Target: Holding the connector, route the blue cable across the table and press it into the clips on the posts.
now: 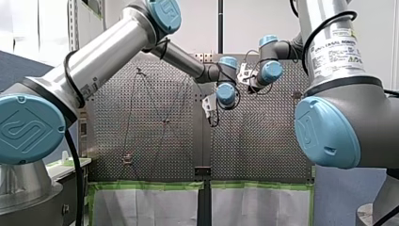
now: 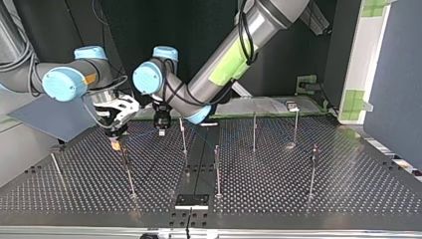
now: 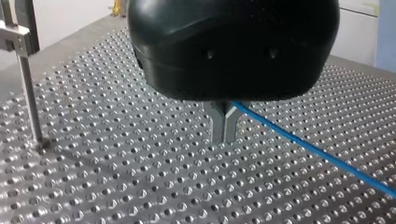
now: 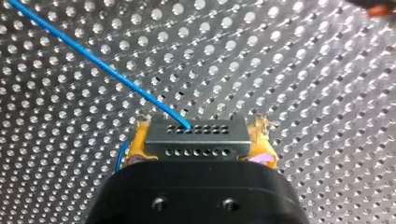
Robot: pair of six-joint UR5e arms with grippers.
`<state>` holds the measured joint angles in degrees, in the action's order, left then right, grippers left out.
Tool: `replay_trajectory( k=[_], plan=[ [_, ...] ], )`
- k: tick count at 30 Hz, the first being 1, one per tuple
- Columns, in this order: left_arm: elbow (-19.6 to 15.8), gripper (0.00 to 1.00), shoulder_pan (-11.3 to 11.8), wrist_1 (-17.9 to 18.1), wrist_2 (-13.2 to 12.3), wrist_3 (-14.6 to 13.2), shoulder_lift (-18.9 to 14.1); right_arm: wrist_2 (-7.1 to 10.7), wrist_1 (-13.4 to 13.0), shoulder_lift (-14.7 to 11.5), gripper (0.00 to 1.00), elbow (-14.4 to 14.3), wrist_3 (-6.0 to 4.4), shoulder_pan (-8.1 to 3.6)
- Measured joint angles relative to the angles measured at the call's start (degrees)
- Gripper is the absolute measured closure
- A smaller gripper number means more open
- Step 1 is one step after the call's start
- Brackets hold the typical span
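The connector (image 4: 196,135), a grey block with rows of holes, is clamped between the yellow pads (image 4: 135,145) of the right gripper (image 2: 115,140), low over the perforated table (image 2: 348,189) at the top view's left. The blue cable (image 4: 93,60) leaves the connector's face and runs to the left gripper (image 3: 224,128). That gripper's metal fingers are closed together with the cable pinched at them, probably so the stretch between the two grippers is taut and can be steered. Past them the cable trails away over the table. A near post (image 2: 128,169) stands just beside the right gripper and looks the likeliest thing to get in its way. A second post (image 2: 183,135) stands near the left gripper. Whether any clip holds the cable cannot be told.
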<state>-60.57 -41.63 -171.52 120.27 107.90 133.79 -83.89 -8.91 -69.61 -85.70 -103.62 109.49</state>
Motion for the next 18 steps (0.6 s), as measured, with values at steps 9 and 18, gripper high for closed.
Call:
replay_trajectory(
  k=[9, 18],
  plan=[
    [0.0, 1.00, -1.2, -0.4, -0.1, -0.3, -0.2, 0.12, 0.2, -0.1, 1.00, 0.0, -0.19, -0.36],
    [-2.7, 1.00, -1.9, 2.7, -3.0, 0.3, -0.2, 0.12, 0.4, 0.0, 1.00, 0.0, -0.20, 0.01]
  ],
)
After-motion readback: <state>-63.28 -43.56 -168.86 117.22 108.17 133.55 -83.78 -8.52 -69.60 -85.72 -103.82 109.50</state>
